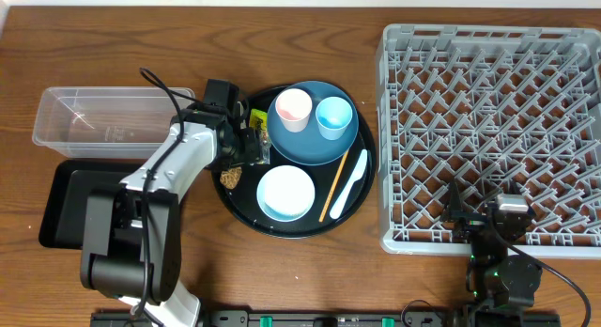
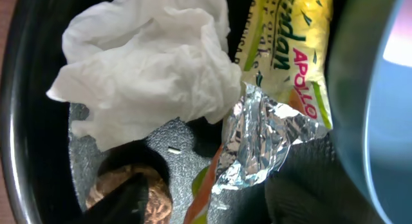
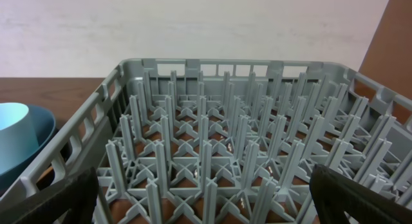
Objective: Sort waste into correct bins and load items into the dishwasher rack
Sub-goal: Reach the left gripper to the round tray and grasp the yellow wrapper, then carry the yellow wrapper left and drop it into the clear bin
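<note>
One thin wooden chopstick (image 1: 335,184) lies near-to-far, far end leaning right (spoon (image 1: 350,184) parallel).

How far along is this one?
Nothing sorted yet: dishwasher rack and clear tub are empty. In hand: left gripper straddles the foil on the round tray, jaws open. Left: paper, wrapper, brown lump, plate, pink cup, blue cup, bowl, chopstick, spoon. Right gripper sits open.

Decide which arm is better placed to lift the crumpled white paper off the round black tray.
Left. The left gripper hangs open over the crumpled white paper at the left side of the round black tray. The right gripper sits at the near edge of the dishwasher rack, facing into it, away from the tray.
</note>
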Motion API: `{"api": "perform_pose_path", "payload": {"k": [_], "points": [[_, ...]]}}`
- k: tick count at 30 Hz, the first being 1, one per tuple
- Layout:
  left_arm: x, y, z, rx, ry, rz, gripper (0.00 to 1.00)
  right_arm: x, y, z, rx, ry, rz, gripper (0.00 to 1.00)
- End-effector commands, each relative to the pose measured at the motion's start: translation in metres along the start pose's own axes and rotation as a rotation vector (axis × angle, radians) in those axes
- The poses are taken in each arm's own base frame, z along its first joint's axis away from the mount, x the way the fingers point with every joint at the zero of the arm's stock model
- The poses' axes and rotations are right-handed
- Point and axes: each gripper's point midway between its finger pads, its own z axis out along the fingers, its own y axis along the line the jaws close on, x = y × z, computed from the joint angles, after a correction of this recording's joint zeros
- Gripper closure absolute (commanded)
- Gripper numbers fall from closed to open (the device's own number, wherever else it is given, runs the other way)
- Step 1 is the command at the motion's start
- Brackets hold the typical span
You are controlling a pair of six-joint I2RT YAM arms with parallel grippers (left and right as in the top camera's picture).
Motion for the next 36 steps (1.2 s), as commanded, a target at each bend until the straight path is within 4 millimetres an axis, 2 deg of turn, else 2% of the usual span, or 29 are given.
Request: {"api": "perform_pose_path", "payload": {"k": [1, 6, 20, 26, 27, 31, 36], "points": [[0.003, 0.002, 0.008, -0.011, 0.024, -0.004, 0.44, 0.0, 0.003, 0.0, -0.012, -0.001, -0.009, 0.01], [0.003, -0.001, 0.007, 0.005, 0.025, -0.003, 0.55, 0.0, 0.003, 0.0, -0.012, -0.001, -0.009, 0.01], [-0.014, -0.011, -0.004, 0.041, -0.055, 0.009, 0.6, 0.0, 0.003, 0.0, -0.012, -0.001, -0.009, 0.01], [-0.014, -0.011, -0.005, 0.042, -0.056, 0.009, 0.81, 0.0, 0.003, 0.0, -0.012, -0.001, -0.009, 0.01], [-0.014, -0.013, -0.008, 0.055, -0.057, 0.011, 0.94, 0.0, 0.003, 0.0, -0.012, -0.001, -0.009, 0.01], [-0.018, -0.026, -0.028, 0.114, -0.096, 0.025, 0.94, 0.0, 0.003, 0.0, -0.012, -0.001, -0.009, 0.01], [-0.03, -0.04, -0.08, 0.168, -0.236, 0.056, 0.94, 0.0, 0.003, 0.0, -0.012, -0.001, -0.009, 0.01]]}}
